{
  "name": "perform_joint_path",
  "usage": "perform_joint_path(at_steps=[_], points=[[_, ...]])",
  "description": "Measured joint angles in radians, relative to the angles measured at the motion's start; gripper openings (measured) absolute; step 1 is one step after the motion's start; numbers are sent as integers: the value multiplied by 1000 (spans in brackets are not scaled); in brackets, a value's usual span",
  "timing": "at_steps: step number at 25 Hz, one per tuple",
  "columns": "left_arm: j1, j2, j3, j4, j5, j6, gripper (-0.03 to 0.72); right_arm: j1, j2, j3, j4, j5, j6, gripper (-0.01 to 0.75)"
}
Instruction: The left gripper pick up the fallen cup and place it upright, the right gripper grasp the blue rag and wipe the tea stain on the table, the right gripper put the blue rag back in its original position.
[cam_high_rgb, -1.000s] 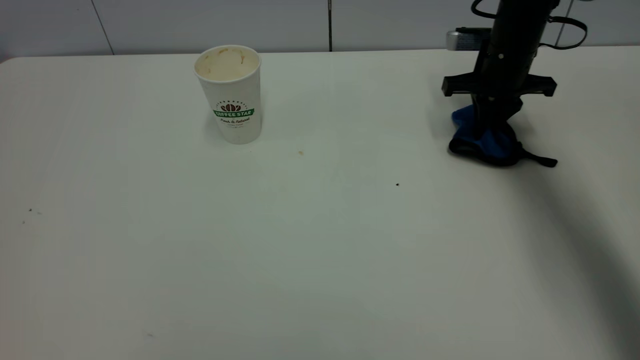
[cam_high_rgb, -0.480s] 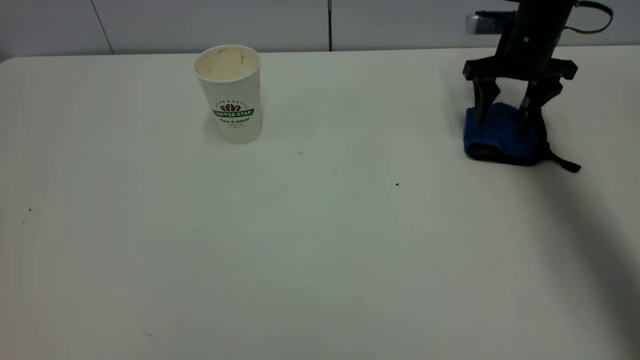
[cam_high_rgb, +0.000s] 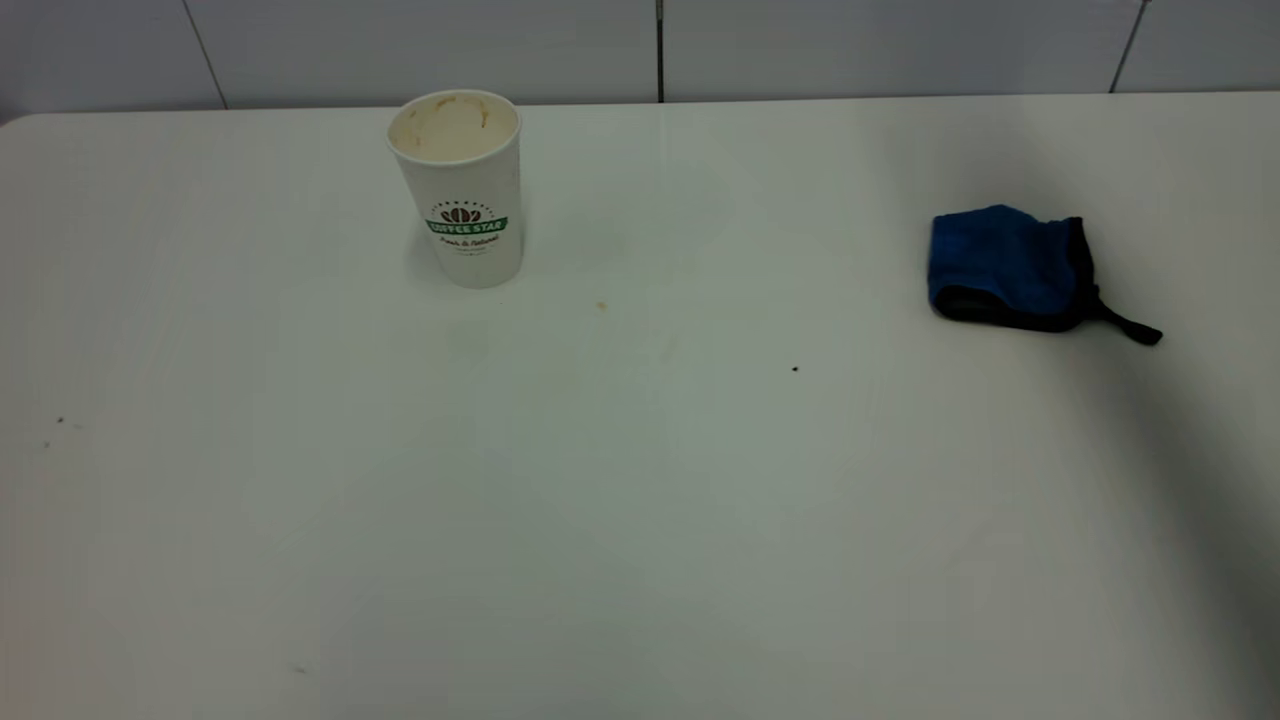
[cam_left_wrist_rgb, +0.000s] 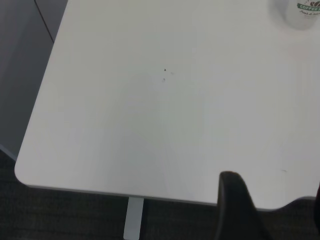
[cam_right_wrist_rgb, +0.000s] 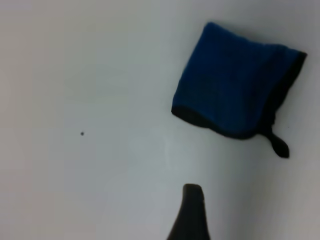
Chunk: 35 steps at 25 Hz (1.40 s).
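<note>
The cup (cam_high_rgb: 458, 190) stands upright at the back left of the table (cam_high_rgb: 640, 520); its base shows in the left wrist view (cam_left_wrist_rgb: 301, 14). The blue rag (cam_high_rgb: 1008, 266) lies loose at the right, strap tail towards the right edge, and shows in the right wrist view (cam_right_wrist_rgb: 235, 80). Of the tea stain only a small tan spot (cam_high_rgb: 600, 305) and a faint smear (cam_high_rgb: 668, 347) show, right of the cup. My right gripper (cam_right_wrist_rgb: 252, 197) hovers above and apart from the rag, empty, one fingertip (cam_right_wrist_rgb: 192, 202) showing. My left gripper (cam_left_wrist_rgb: 276, 182) is open over the table's left corner.
Tiny dark specks (cam_high_rgb: 795, 369) dot the table. The table's rounded corner (cam_left_wrist_rgb: 22, 172) and a dark floor below show in the left wrist view. A grey wall runs behind the table. Neither arm shows in the exterior view.
My right gripper opened, let go of the blue rag and rose out of the exterior view. The rag now lies flatter on the table. The cup has not moved.
</note>
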Motion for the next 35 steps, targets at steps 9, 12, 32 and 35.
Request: perform_joint_path(at_steps=[9, 12, 32, 35], points=[[0, 0, 0, 0, 0, 0, 411, 0, -611, 440, -17, 9, 5, 670], [0, 0, 0, 0, 0, 0, 411, 0, -771, 596, -21, 14, 23, 630], [0, 0, 0, 0, 0, 0, 411, 6, -1380, 1274, 14, 15, -58, 730], [0, 0, 0, 0, 0, 0, 411, 6, -1553, 1323, -3, 14, -83, 730]])
